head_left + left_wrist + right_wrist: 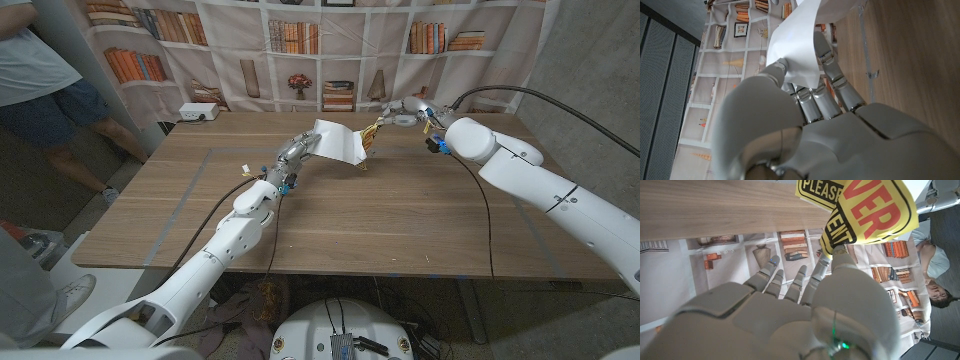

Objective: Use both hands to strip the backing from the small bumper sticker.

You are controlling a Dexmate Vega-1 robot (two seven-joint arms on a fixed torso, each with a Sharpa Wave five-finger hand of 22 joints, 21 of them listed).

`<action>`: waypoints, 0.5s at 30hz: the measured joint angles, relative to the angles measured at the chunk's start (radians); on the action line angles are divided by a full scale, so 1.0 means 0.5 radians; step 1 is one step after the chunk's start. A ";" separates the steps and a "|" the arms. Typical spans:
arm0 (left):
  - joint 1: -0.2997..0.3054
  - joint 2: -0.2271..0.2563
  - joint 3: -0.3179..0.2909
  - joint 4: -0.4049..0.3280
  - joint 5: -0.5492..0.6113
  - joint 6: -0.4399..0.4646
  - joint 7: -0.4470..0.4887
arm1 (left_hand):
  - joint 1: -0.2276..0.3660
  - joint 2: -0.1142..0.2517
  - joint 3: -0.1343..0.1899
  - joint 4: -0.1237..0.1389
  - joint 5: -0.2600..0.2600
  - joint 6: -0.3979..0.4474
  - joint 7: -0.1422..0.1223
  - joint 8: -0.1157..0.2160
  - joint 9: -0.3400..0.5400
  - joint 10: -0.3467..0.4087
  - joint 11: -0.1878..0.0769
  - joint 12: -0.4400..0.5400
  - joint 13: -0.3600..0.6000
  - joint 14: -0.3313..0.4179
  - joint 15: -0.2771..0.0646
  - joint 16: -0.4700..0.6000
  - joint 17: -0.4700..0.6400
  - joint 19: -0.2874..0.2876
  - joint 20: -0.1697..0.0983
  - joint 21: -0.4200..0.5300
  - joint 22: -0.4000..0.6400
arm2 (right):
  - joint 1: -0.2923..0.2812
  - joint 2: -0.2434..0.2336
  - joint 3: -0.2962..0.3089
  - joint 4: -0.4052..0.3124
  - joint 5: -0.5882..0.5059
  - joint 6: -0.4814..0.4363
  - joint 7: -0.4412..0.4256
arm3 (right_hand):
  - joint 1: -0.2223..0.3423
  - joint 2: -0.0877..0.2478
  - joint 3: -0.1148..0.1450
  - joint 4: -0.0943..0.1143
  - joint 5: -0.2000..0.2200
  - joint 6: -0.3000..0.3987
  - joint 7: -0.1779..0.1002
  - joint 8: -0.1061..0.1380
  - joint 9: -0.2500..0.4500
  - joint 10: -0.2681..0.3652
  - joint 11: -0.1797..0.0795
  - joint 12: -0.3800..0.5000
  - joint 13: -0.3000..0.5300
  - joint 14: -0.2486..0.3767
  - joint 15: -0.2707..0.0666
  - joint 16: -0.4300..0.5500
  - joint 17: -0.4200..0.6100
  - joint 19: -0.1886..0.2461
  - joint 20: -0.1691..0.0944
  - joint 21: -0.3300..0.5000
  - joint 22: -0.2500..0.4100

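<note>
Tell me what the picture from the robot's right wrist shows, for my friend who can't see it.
A robot hand, seen from behind, pinches a curled yellow sticker with red and black letters between its fingertips. The wooden table runs across the picture beyond it, with a bookshelf-print curtain behind and a person at the edge.

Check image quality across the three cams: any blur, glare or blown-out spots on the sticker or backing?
Head view: even light, sharp; white backing bright but its curl readable, sticker too small to read. Left wrist view: backing near blown-out, little texture; left hand close up and soft. Right wrist view: sticker lettering crisp, no glare; right hand slightly soft, backdrop mildly blurred.
</note>
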 measured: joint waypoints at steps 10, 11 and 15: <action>0.060 0.052 -0.045 -0.071 -0.037 -0.008 0.007 | -0.011 0.011 0.008 -0.008 0.000 0.000 0.000 0.000 0.000 0.003 -0.002 -0.002 0.000 0.004 -0.004 0.000 0.000 0.000 0.000 0.000 0.000 | -0.038 -0.008 0.029 -0.055 0.008 -0.104 -0.090 | 0.000 0.000 -0.008 0.008 0.000 0.000 0.000 0.000 0.000 0.000 0.000 0.000 0.000 0.000 0.000 0.000 0.000 0.000 0.000 0.000 0.000; 0.067 0.059 -0.051 -0.080 -0.042 -0.009 0.007 | -0.011 0.011 0.008 -0.008 0.000 0.000 0.000 0.000 0.000 0.006 0.000 -0.002 0.000 0.004 -0.004 0.000 0.000 0.000 0.000 0.000 0.000 | -0.046 -0.009 0.035 -0.063 0.011 -0.117 -0.104 | 0.000 0.000 -0.008 0.008 0.000 0.000 0.000 0.000 0.000 0.000 0.000 0.000 0.000 0.000 0.000 0.000 0.000 0.000 0.000 0.000 0.000; 0.091 0.076 -0.069 -0.103 -0.054 -0.014 0.007 | -0.011 0.011 0.008 -0.008 0.000 0.000 0.000 0.000 0.000 0.006 0.001 -0.002 -0.001 0.007 0.000 0.000 0.000 0.000 0.000 0.000 0.000 | -0.066 -0.015 0.050 -0.091 0.017 -0.164 -0.141 | 0.000 0.000 -0.008 0.008 0.000 0.000 0.000 0.000 0.006 0.000 0.000 0.000 0.000 0.000 0.000 0.000 0.000 0.000 0.000 0.000 0.000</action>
